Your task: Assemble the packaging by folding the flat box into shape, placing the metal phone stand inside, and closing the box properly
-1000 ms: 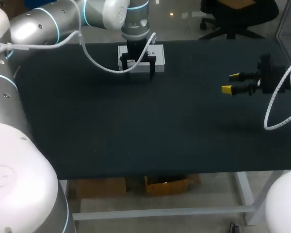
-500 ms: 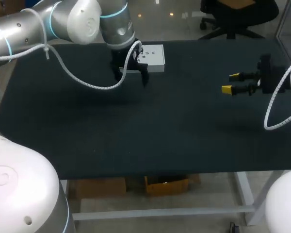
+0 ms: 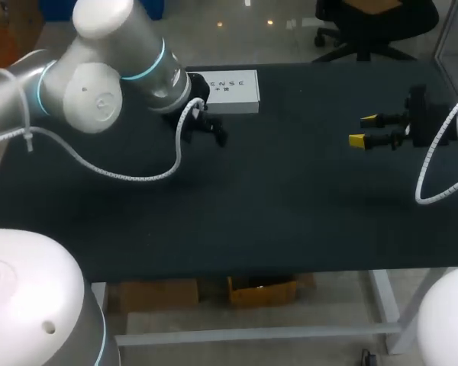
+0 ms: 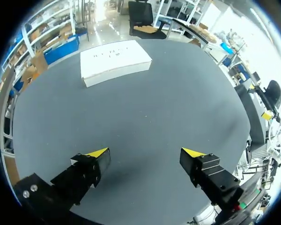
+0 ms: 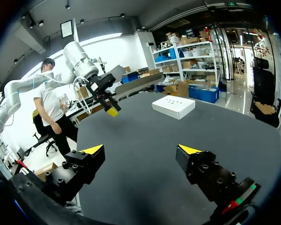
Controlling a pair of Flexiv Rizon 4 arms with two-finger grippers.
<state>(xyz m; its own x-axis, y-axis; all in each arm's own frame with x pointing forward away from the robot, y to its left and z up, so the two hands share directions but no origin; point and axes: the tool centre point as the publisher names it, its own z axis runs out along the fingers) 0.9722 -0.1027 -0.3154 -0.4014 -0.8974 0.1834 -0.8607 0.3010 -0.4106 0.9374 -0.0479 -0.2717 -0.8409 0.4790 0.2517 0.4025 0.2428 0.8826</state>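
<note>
A closed white box (image 3: 223, 91) lies flat at the far middle of the dark table; no phone stand shows in any view. My left gripper (image 3: 208, 130) hangs just in front of the box, a little to its left, apart from it. In the left wrist view its fingers (image 4: 91, 161) stand wide open over bare mat, with the box (image 4: 114, 62) well ahead of them. My right gripper (image 3: 364, 130) is open at the right of the table, pointing left, nothing between its yellow tips. From the right wrist the box (image 5: 173, 106) lies far ahead and my left gripper (image 5: 106, 97) hovers beside it.
The black mat (image 3: 275, 206) covers the whole table top. My left arm's white cable (image 3: 130, 174) loops low over the mat's left half. The table's front edge (image 3: 252, 273) runs across the near side.
My left gripper has drawn back from above the box toward the front left, and its arm has swung round. The box stays where it was. The right arm has not moved.
</note>
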